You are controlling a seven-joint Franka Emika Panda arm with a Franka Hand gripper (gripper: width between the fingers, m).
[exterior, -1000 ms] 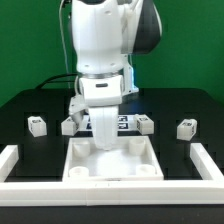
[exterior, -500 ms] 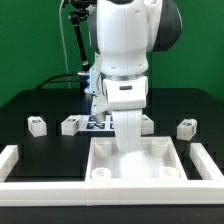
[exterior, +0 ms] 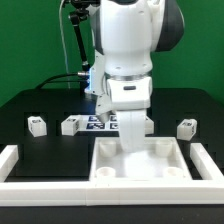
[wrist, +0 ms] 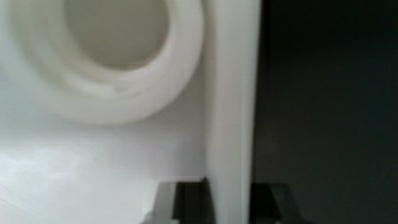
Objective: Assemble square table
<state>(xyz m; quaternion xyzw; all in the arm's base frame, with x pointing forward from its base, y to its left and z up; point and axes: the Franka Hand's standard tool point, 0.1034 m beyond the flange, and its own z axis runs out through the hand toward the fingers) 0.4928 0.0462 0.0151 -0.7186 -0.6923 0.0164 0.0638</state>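
Note:
The square table's top point(exterior: 160, 160), a white square panel with a raised rim and round corner sockets point(exterior: 101, 173), lies at the front of the black table. My gripper point(exterior: 135, 143) reaches down onto its far rim and is shut on it. In the wrist view the white rim wall point(wrist: 231, 100) runs between my two dark fingers point(wrist: 187, 205), with the gripper point(wrist: 235, 205) closed around it and a round socket point(wrist: 116, 50) beside it. Small white tagged legs stand behind: one point(exterior: 37, 125) and another point(exterior: 71, 125) at the exterior view's left, two point(exterior: 186, 128) at its right.
The marker board point(exterior: 100, 122) lies behind the panel, partly hidden by my arm. White border rails frame the work area at the exterior view's left point(exterior: 10, 160), front point(exterior: 60, 190) and right point(exterior: 210, 160).
My arm and the panel in its grip have shifted toward the exterior view's right, mostly in the first half second. The legs have not moved.

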